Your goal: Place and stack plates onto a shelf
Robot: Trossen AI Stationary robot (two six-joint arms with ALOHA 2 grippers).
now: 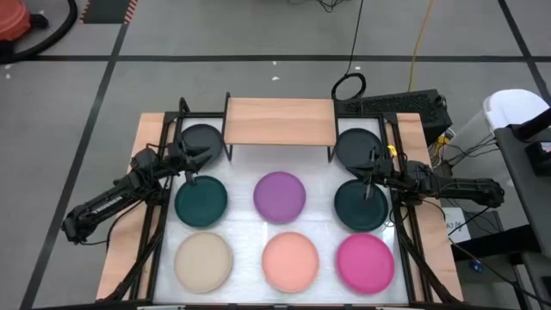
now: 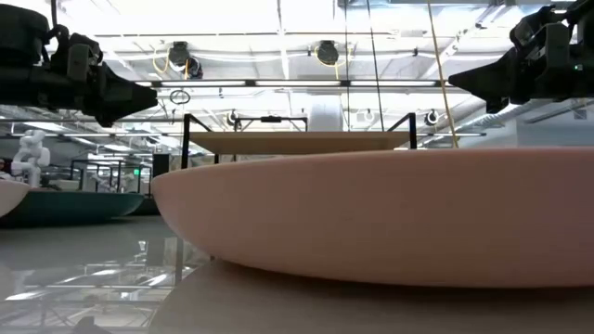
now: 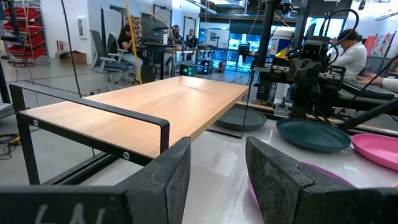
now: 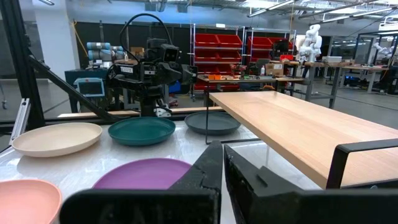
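We see no plate lifted yet: the low light-wood shelf on thin black legs [image 1: 280,121] is bare, and all eight round matte plates lie on the white table top [image 1: 318,172].

Our left claw [image 1: 196,166] hovers with its fingers [image 3: 163,171] parted by a narrow gap, holding nothing. The dark grey plate [image 1: 201,138] lies just behind it, beside the shelf's end, and the dark teal plate [image 1: 201,200] just in front of it.

Our right claw [image 1: 373,175] hangs mirrored on the far side, fingers [image 4: 208,167] nearly pressed together and empty, between a second dark grey plate [image 1: 355,144] and a second dark teal plate [image 1: 360,205].

The purple plate [image 1: 280,195] lies between the claws; beige [image 1: 203,259], salmon pink [image 1: 291,261] and magenta [image 1: 365,261] plates lie farther forward.

We judge this the opening reach. Next, a claw must widen, drop to a rim and pinch it.
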